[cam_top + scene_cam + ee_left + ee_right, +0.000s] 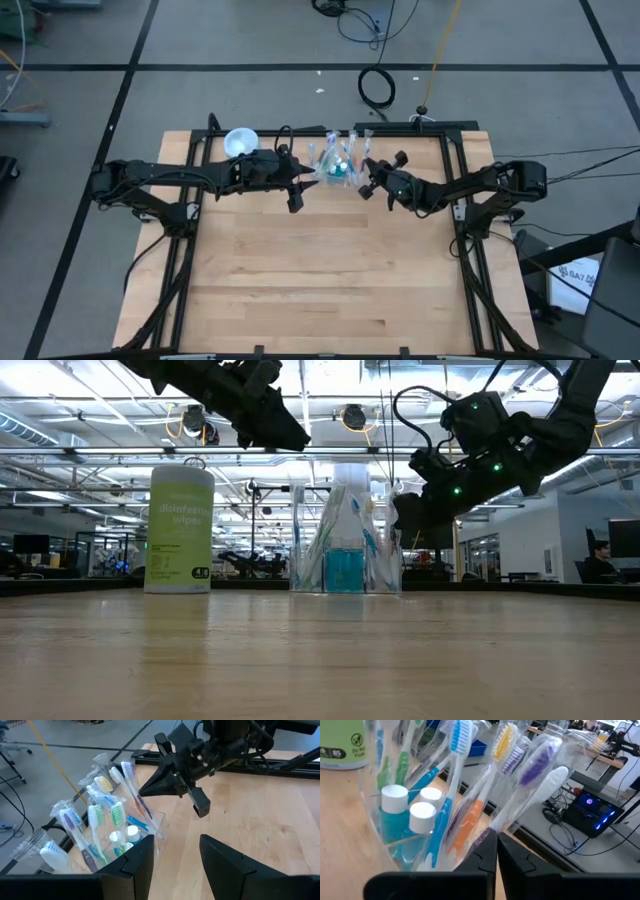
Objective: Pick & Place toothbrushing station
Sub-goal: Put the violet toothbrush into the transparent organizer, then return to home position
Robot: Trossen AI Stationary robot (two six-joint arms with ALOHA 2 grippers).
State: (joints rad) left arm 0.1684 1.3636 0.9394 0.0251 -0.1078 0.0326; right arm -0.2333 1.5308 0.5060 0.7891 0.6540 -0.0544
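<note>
Bare wooden counter (320, 660) fills the near ground at table height; beyond it, at the far edge, stands the clear cup (345, 565) stuffed with toothbrushes (312, 550), blue tubes low inside. A green wipes canister (181, 530) sits well to one side. Both arms hang above, neither touching the cup as far as I can tell from here.

From overhead, the cup (335, 165) sits near the counter's far edge, between the two arms. The left pincer (296, 185) is just beside it on one side, the right pincer (368, 178) just beside it on the other. The canister's pale lid (240, 141) shows behind the left arm.

Past the left wrist, that arm's own fingers (131, 865) stand spread, nothing between them, the cup (145, 827) just ahead and off to the side. Wrapped brushes (117, 812) fan out of it, white-capped tubes (132, 834) nestled below.

Past the right wrist, the fingers (481, 857) look pressed together by the crinkly wrap of a pale-handled toothbrush (530, 802), right at the cup's side. Tubes (395, 800) sit upright among blue, green and orange handles.

I judge this the pick step, with the right pincer starting to open beside the bundle. Next it wants to open and back away without dragging brushes or tipping the light cup.
</note>
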